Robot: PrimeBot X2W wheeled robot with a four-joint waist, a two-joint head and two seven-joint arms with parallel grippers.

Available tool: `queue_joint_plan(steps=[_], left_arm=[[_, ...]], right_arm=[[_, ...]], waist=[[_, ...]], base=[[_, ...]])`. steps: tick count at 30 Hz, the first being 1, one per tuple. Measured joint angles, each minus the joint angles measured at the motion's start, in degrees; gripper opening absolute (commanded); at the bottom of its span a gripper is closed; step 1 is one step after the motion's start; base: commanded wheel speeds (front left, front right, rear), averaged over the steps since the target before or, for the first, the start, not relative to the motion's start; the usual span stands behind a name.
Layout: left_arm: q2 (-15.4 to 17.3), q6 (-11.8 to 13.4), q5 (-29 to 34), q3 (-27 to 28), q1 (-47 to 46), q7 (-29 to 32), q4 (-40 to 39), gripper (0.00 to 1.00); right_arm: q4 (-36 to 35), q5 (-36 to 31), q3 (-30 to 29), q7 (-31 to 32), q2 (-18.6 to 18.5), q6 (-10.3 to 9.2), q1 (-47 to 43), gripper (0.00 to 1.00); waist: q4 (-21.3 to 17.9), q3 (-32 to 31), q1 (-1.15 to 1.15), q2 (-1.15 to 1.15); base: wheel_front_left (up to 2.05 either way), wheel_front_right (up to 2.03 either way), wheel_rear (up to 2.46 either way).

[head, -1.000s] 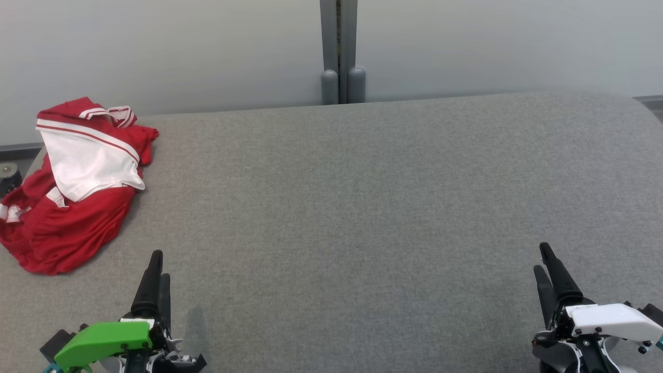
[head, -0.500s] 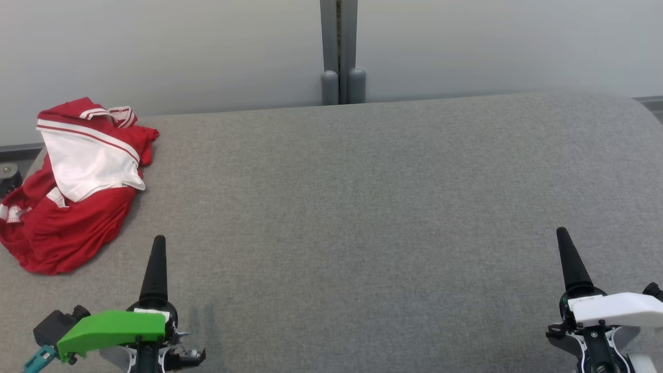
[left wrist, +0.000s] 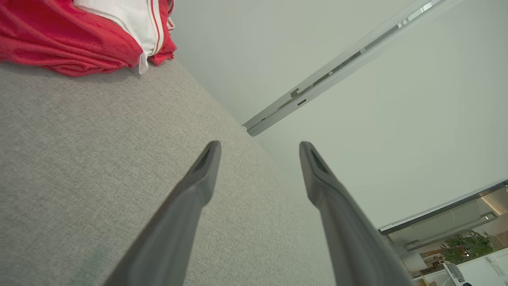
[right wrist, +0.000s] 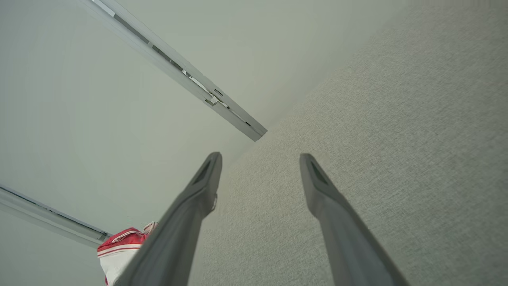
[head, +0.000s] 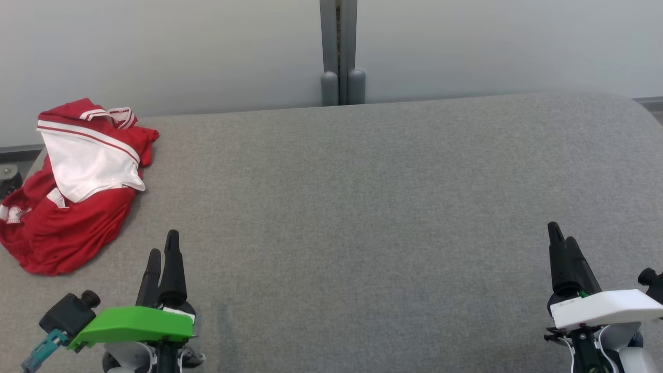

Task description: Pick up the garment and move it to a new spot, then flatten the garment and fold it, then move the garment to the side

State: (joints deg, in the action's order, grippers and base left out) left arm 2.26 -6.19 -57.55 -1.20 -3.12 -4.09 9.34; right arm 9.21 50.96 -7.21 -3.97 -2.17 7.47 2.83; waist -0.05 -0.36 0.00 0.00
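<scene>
Garment left-forward of left end effector

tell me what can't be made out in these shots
Garment, head view: crumpled, so its type and underside are hidden; left edge clips it.
Left wrist view: top edge cuts most of it off.
Right wrist view: a finger and the bottom edge hide part of it.

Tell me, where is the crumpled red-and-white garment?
In the head view, the crumpled red-and-white garment lies at the far left of the grey fabric surface, ahead of the left tool.
</scene>
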Motion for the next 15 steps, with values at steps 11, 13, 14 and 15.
queue_joint_plan(steps=[11,13,14,15], left_arm=[[0.0,0.6,10.6,-1.2,1.1,-1.9,0.1,1.0],[0.1,0.6,12.3,-1.5,1.3,-2.3,0.3,1.0],[0.1,0.6,12.7,-1.5,1.4,-2.4,0.3,1.0],[0.1,0.6,13.6,-1.5,1.4,-2.5,0.4,1.0]], right_arm=[[-0.5,-12.9,2.6,-1.9,-0.1,0.0,-1.0,1.0],[-0.2,-14.7,2.8,-2.2,-0.1,0.0,-1.0,1.0],[-0.1,-15.4,2.9,-2.4,-0.1,0.0,-1.0,1.0],[-0.1,-16.2,2.9,-2.6,-0.1,0.0,-1.0,1.0]], waist=[[-0.1,0.1,0.0,0.0],[-0.1,0.1,0.0,0.0],[-0.1,0.1,0.0,0.0],[-0.1,0.1,0.0,0.0]], base=[[0.0,0.0,0.0],[0.0,0.0,0.0],[0.0,0.0,0.0],[0.0,0.0,0.0]])
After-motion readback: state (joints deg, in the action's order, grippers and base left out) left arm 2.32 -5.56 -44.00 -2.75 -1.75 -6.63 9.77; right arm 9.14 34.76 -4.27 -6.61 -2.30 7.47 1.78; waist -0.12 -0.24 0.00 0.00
